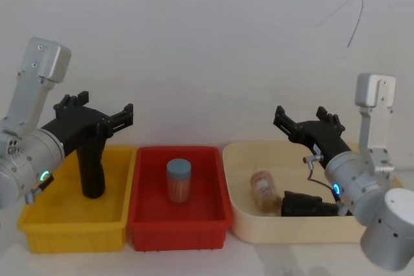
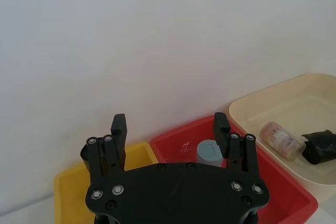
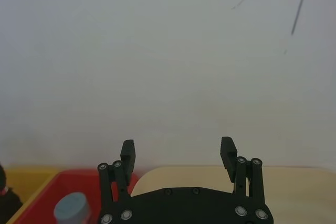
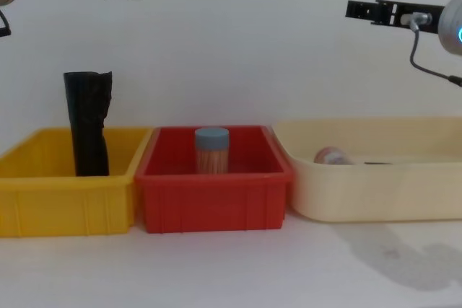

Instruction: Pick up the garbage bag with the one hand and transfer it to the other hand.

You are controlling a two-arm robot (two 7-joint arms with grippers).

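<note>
— Left claw point(image 1: 107, 116): where did it hang, and how did it stand?
— It hung in the air over the yellow bin point(image 1: 39, 224), released, its two fingers spread wide and nothing between them. The green-lit arm carried it.
— And the garbage bag?
— Below that claw the garbage bag point(image 4: 88, 124) stood upright in the yellow bin, a black roll rising well above the bin's rim. The claw was above its top and apart from it.
— What lay further along from the left claw?
— Just beside the yellow bin sat the red bin point(image 1: 145, 224), with a blue-lidded jar point(image 1: 179, 180) standing in its middle. Beyond that came the cream tray point(image 1: 246, 224), all three side by side on the white counter point(image 4: 231, 272).
— The right claw?
— Right claw point(image 1: 304, 121) was also released, fingers apart and empty, raised over the cream tray on the blue-lit arm. Under it in the tray lay a small jar on its side point(image 1: 264, 189) and a crumpled black lump point(image 1: 301, 203) next to it.
</note>
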